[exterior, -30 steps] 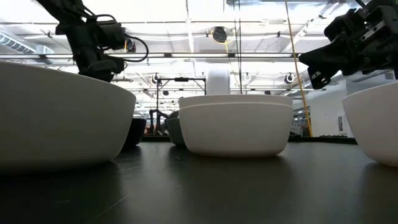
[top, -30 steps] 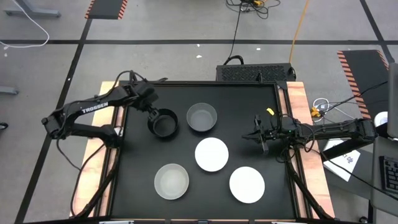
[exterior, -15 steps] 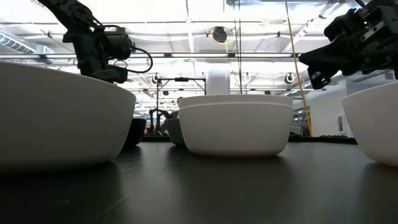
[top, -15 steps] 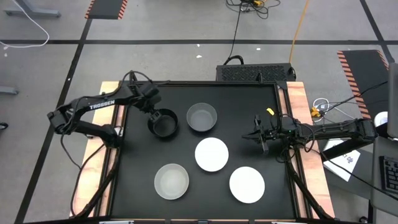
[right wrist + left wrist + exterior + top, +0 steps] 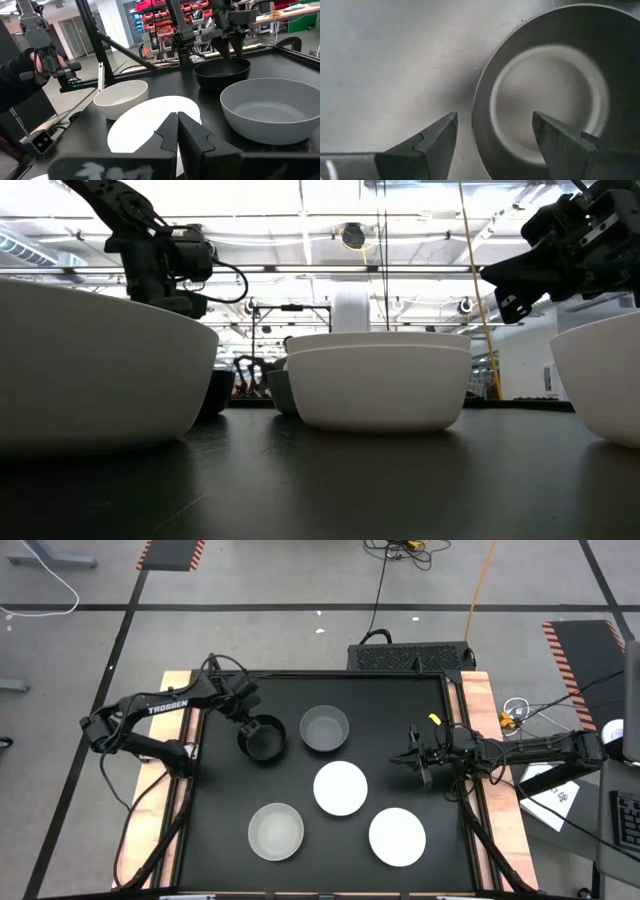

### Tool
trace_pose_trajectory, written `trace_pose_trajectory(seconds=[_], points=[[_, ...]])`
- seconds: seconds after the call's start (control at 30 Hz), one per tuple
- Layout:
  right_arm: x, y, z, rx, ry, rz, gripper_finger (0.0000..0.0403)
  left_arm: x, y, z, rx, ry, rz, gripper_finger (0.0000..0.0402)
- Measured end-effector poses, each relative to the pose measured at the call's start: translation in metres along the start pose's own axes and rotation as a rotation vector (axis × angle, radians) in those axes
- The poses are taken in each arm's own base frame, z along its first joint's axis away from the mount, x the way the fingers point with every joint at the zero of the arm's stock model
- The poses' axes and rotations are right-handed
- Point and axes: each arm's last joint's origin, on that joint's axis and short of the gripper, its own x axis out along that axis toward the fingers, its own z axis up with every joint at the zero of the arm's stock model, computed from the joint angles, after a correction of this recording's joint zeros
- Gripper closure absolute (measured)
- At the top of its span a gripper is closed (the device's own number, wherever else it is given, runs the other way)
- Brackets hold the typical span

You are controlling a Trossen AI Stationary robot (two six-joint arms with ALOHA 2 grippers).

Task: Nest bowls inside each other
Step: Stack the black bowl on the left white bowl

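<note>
Left hand hangs, fingers apart, astride the black bowl's rim at table rear-left, seemingly not touching. Right hand closed, idle at right edge.

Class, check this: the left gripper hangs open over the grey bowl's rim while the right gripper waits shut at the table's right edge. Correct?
Not quite. The high view shows the left gripper open over the black bowl, not the grey bowl beside it. The right gripper does wait shut at the right edge.

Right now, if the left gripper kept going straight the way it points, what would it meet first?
Probably the black bowl: the open left gripper straddles its near rim, one finger over the inside, one outside. Height above the rim is unclear.
</note>
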Motion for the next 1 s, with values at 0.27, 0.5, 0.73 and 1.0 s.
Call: trace_pose_trajectory(seconds=[0.27, 0.5, 0.73, 1.0], points=[[0.0, 0.0, 0.0, 0.0, 0.0, 0.0, 0.0403, 0.0039, -0.0009, -0.0048, -0.003, 0.023, -0.045, 0.0147], [0.0, 0.0, 0.0, 0.001, 0.0, 0.0, 0.0403, 0.0039, -0.0009, -0.0048, 0.001, 0.023, -0.045, 0.0166], [0.0, 0.0, 0.0, 0.001, 0.0, 0.0, 0.0403, 0.0038, -0.0017, -0.005, 0.009, 0.024, -0.071, 0.0189], [0.0, 0.0, 0.0, 0.001, 0.0, 0.0, 0.0403, 0.0051, -0.0013, -0.0046, 0.01, 0.027, -0.058, 0.021]])
